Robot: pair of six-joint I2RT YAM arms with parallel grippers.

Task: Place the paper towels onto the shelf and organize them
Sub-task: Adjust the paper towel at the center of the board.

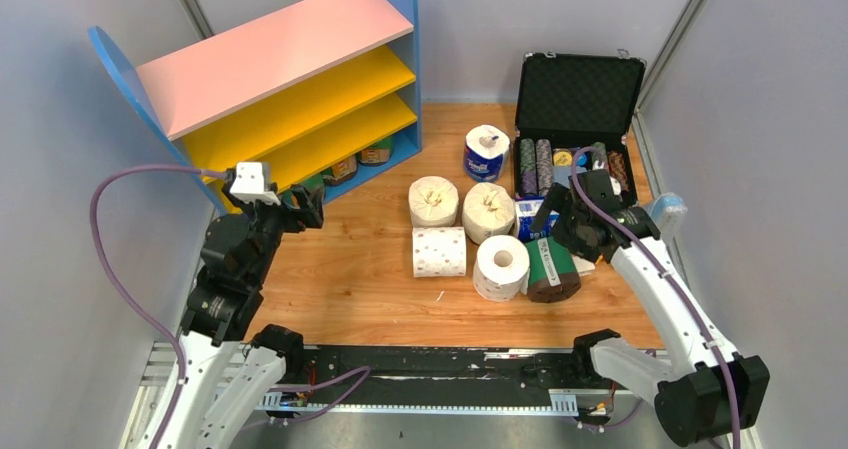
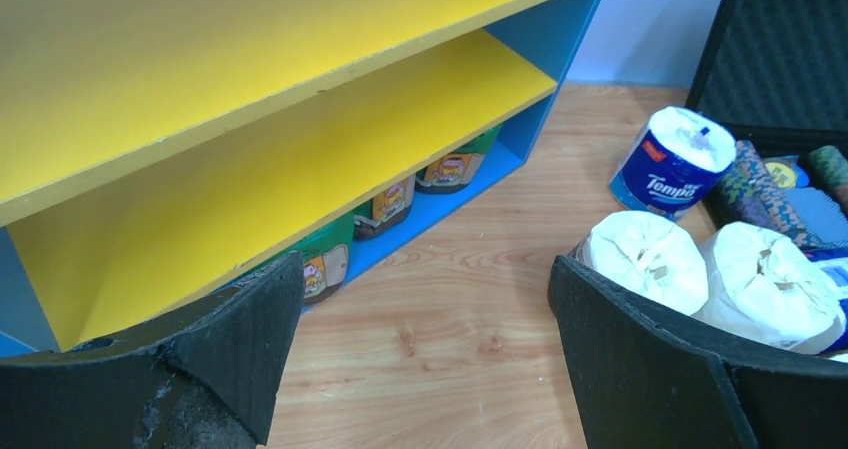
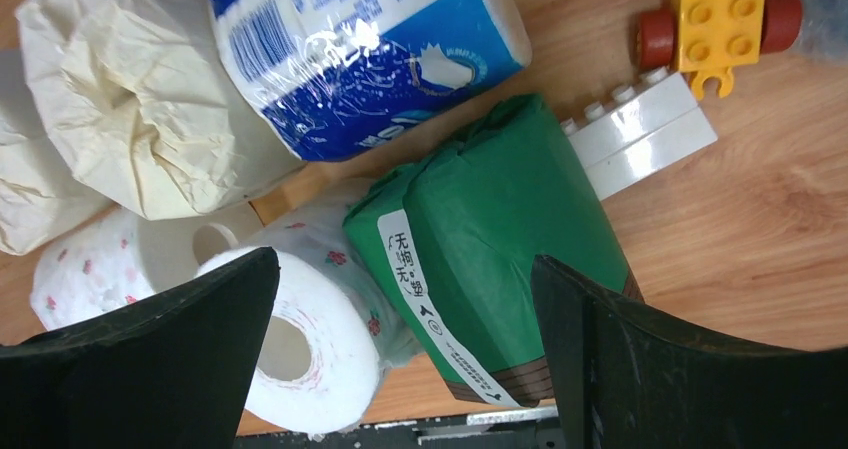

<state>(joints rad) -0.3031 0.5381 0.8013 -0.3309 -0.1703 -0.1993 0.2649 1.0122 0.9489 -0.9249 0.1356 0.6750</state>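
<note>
The shelf (image 1: 270, 69), with blue sides, a pink top and yellow boards, stands at the back left. Green-wrapped rolls (image 2: 385, 204) sit on its bottom tier. In the middle of the table lie two cream rolls (image 1: 433, 201), a Tempo roll (image 1: 486, 153), two flower-print rolls and a green roll (image 1: 552, 267). My left gripper (image 1: 308, 209) hangs open and empty in front of the shelf's lowest tier. My right gripper (image 3: 400, 359) is open above the green roll (image 3: 500, 259), its fingers apart on either side and not touching it.
An open black foam-lined case (image 1: 580, 94) with poker chip stacks (image 1: 535, 164) stands at the back right. A yellow toy block (image 3: 718, 14) and white bricks (image 3: 645, 134) lie beside the green roll. Grey walls close in both sides.
</note>
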